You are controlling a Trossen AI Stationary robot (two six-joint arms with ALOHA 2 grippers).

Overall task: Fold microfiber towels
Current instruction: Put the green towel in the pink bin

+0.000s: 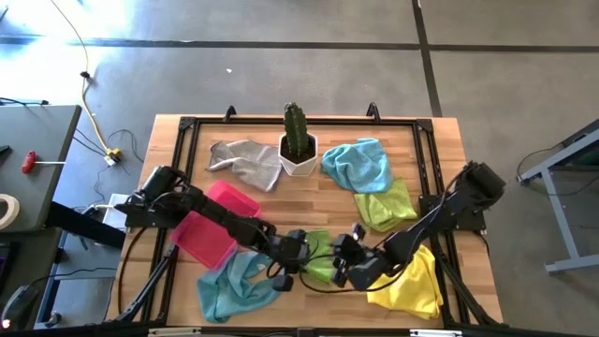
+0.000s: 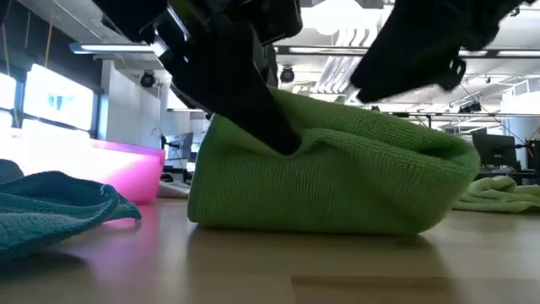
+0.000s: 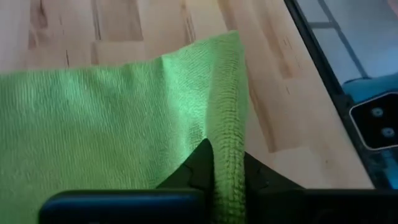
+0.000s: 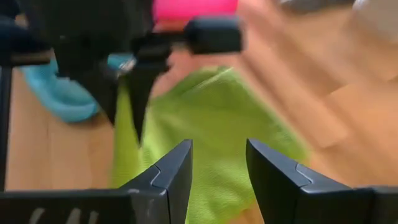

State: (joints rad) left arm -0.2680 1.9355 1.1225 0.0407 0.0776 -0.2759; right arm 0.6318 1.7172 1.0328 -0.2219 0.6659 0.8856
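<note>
A lime green microfiber towel [image 1: 320,264] lies folded over on the wooden table near its front edge; it also shows in the low view [image 2: 337,181]. My left gripper [image 1: 298,253] is at the towel's left side and is shut on it [image 3: 225,158]. My right gripper [image 1: 343,260] is open just above the towel's right part [image 4: 217,155], facing the left gripper, with nothing between its fingers. A second lime green towel [image 1: 386,206] lies farther back on the right. My left gripper pinches a raised edge of the lime green towel [image 3: 229,124] between its two fingers. The fingers slant down from the table's left [image 2: 253,101] and lie along that edge. The rest of the towel rests on the table, bulging and slack.
A pink tray [image 1: 211,225] and a teal towel [image 1: 234,285] lie left of the grippers, and a yellow towel [image 1: 412,285] lies to the right. At the back are a grey towel [image 1: 245,161], a cactus in a white pot [image 1: 299,145] and a light blue towel [image 1: 357,164].
</note>
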